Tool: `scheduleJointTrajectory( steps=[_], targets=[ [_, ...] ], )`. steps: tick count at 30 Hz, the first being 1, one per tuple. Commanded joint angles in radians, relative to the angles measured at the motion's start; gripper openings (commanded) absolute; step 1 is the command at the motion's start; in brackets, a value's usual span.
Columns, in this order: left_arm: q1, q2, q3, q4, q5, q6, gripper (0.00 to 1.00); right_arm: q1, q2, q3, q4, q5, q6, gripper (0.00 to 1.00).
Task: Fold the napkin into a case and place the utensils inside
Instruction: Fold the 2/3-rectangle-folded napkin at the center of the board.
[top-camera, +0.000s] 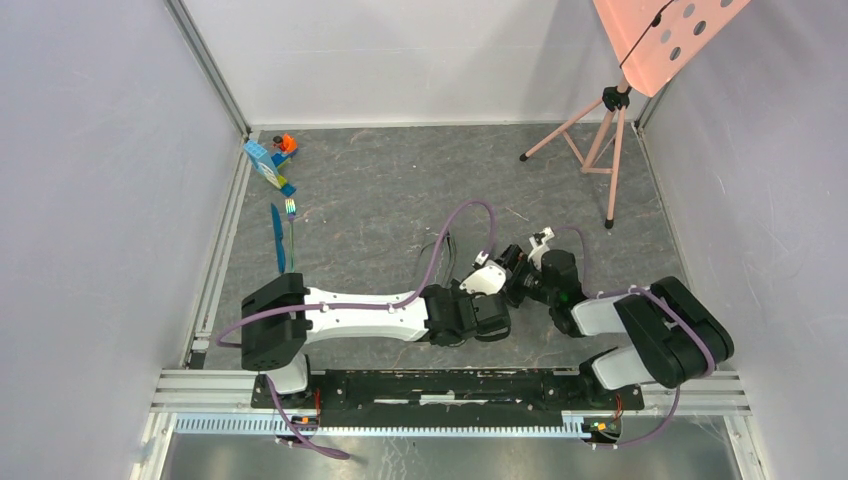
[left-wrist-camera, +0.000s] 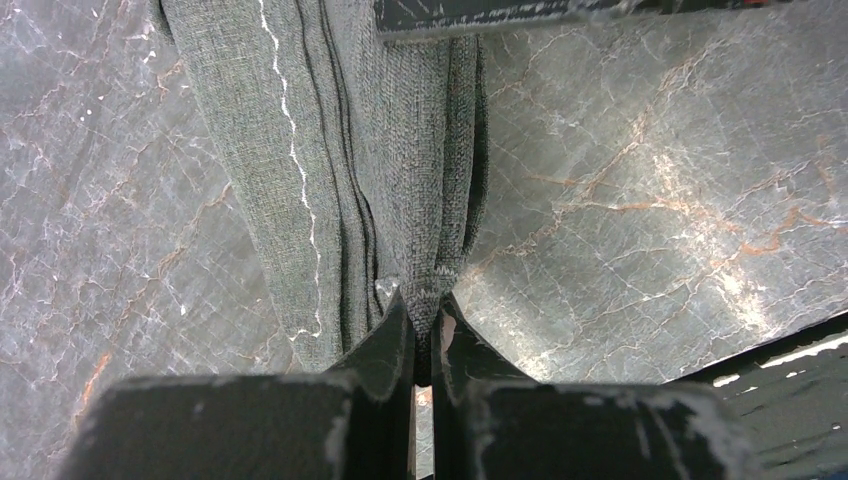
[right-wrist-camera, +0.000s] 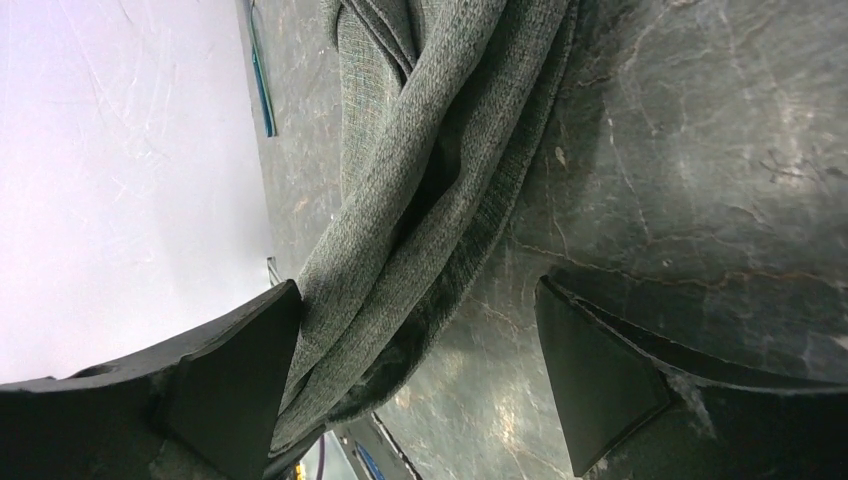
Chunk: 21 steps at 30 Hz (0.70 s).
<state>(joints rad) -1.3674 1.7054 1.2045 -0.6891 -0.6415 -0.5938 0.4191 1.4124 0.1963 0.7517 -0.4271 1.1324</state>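
The dark grey napkin (left-wrist-camera: 340, 150) is bunched into a long twisted strip over the marble-patterned table (left-wrist-camera: 650, 200). My left gripper (left-wrist-camera: 428, 305) is shut on the strip's near end, a fold of cloth pinched between its tips. My right gripper (right-wrist-camera: 415, 290) stands wide open around the twisted napkin (right-wrist-camera: 430, 150), which rests against one finger (right-wrist-camera: 240, 360) and stays apart from the other. From above, both grippers, left (top-camera: 503, 268) and right (top-camera: 530, 262), meet at mid-table and hide part of the cloth. The blue knife (top-camera: 278, 238) and the fork (top-camera: 291, 222) lie side by side at the far left.
Blue and orange toy blocks (top-camera: 272, 160) sit in the back left corner, just beyond the utensils. A pink tripod (top-camera: 600, 140) carrying a pink perforated board (top-camera: 665, 35) stands at the back right. White walls close in the table on three sides.
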Motion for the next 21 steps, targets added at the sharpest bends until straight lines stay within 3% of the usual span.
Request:
scheduleJointTrajectory(
  steps=[1, 9, 15, 18, 20, 21],
  targets=[
    [0.009, -0.061, -0.001, 0.034, -0.003, 0.034, 0.02, 0.021, 0.061, 0.034, 0.098, 0.046, 0.019, 0.91],
    [0.011, -0.06, -0.006, 0.04, 0.011, 0.032, 0.02, 0.037, 0.157, 0.067, 0.187, 0.07, 0.055, 0.76],
    [0.013, -0.068, -0.018, 0.049, 0.019, 0.03, 0.02, 0.037, 0.188, 0.093, 0.192, 0.098, 0.036, 0.58],
    [0.016, -0.069, -0.024, 0.062, 0.05, 0.03, 0.02, 0.037, 0.185, 0.108, 0.169, 0.109, 0.005, 0.38],
    [0.021, -0.063, -0.011, 0.063, 0.098, 0.024, 0.12, 0.037, 0.184, 0.123, 0.155, 0.103, -0.043, 0.12],
    [0.022, -0.063, -0.007, 0.064, 0.123, 0.018, 0.19, 0.036, 0.182, 0.136, 0.133, 0.094, -0.08, 0.05]
  ],
)
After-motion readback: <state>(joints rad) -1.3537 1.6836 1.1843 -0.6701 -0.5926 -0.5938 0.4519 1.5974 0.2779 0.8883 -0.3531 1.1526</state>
